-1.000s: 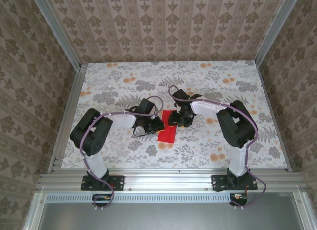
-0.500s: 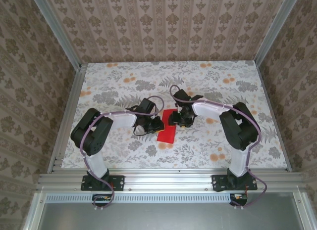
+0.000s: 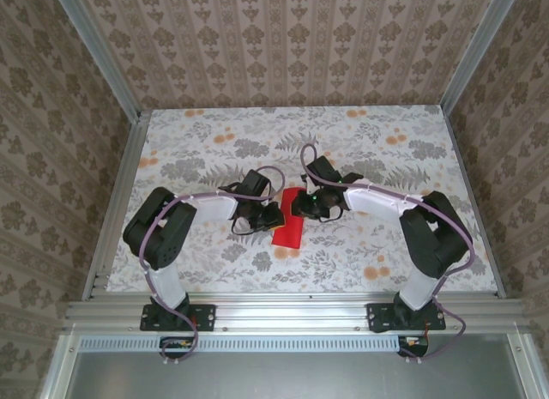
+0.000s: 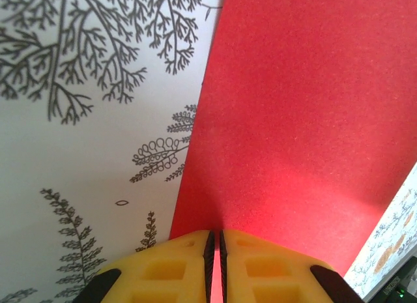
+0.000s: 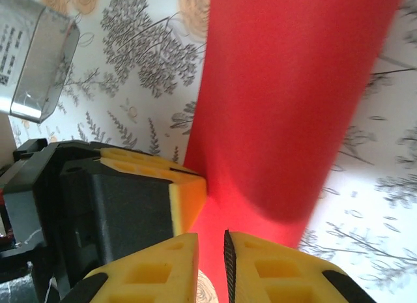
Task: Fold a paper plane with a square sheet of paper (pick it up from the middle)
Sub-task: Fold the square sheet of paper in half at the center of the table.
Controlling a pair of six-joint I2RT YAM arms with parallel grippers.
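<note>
Item: square sheet of paper. Thin matte red, folded to a narrow rectangle, one side bowed upward. Lies on floral table, long axis far-to-near, between both grippers. left gripper: ribbed yellow fingers pressed nearly together at left long edge; hold uncertain. right gripper: slit-narrow, empty above far end.

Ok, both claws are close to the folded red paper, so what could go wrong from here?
The left claw sits nearly closed at the edge of the red paper and the right claw is part open above it, very close together, so a sideways move could knock them into each other. If the left claw pulls away, the thin sheet might tear or slip free. In the right wrist view the paper bulges up rather than lying flat, so a crease could land crooked.
</note>
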